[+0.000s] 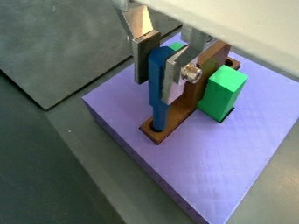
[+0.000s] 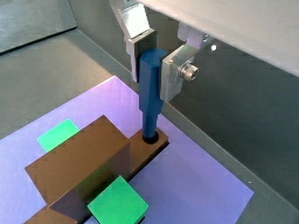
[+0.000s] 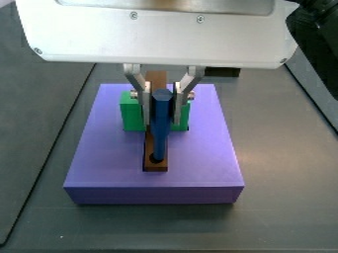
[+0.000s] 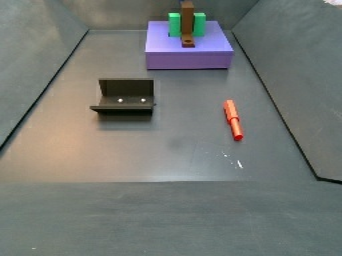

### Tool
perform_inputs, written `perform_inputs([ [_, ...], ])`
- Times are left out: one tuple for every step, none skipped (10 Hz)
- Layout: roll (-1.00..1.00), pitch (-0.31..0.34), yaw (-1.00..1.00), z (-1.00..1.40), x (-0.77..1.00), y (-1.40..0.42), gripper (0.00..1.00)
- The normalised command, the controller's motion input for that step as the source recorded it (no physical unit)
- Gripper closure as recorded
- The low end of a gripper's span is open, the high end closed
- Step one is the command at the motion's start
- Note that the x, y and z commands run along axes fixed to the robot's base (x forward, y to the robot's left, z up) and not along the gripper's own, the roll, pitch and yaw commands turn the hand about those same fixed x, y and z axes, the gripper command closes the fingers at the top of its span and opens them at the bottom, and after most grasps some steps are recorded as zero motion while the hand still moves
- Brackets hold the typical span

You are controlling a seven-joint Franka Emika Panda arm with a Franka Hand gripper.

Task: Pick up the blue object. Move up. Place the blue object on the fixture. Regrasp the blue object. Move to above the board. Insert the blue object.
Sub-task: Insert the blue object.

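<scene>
We see the gripper [image 1: 163, 63] above the board [image 1: 222, 166], its two silver fingers [image 1: 146, 48] clamped on the upper part of the blue peg [image 1: 156, 87]. The peg stands upright, and its lower end sits in the round hole at the end of the brown bar [image 1: 177, 112], as both wrist views show. In a wrist view the blue peg [image 2: 151, 92] drops straight from the gripper [image 2: 156, 59] into the brown bar [image 2: 87, 166], which lies across the purple board [image 2: 198, 179] between two green blocks [image 2: 119, 203]. How deep the peg goes into the hole we cannot tell; it looks only just entered.

In a side view the gripper [image 3: 161, 91] hangs over the middle of the board [image 3: 158, 168], with the blue peg [image 3: 158, 124] vertical over the near end of the brown bar [image 3: 157, 158] and a green block [image 3: 130, 111] just beside it.

In a side view the fixture [image 4: 124, 97] stands on the dark floor, well apart from the board [image 4: 189, 55], and a red peg [image 4: 234, 120] lies flat on the floor to its other side.
</scene>
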Motion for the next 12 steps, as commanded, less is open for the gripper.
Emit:
perform_inputs([
  [0.0, -0.023, -0.01, -0.03, -0.07, 0.0, 1.0],
  [0.0, -0.029, -0.01, -0.06, -0.07, 0.0, 1.0],
  [0.0, -0.049, -0.01, -0.1, -0.06, 0.0, 1.0],
  [0.0, -0.066, -0.01, -0.13, -0.07, 0.0, 1.0],
  [0.0, -0.074, -0.01, -0.17, -0.06, 0.0, 1.0],
  [0.0, -0.077, -0.01, -0.17, -0.03, 0.0, 1.0],
  [0.0, -0.077, 0.0, -0.21, 0.0, -0.05, 1.0],
  [0.01, -0.07, 0.0, -0.24, 0.02, -0.11, 1.0],
  [0.03, -0.067, 0.0, -0.24, 0.04, -0.12, 1.0],
  [0.04, -0.051, 0.0, -0.25, 0.08, -0.12, 1.0],
  [0.07, -0.054, 0.0, -0.23, 0.04, -0.08, 1.0],
  [0.07, -0.067, 0.0, -0.26, 0.03, -0.06, 1.0],
])
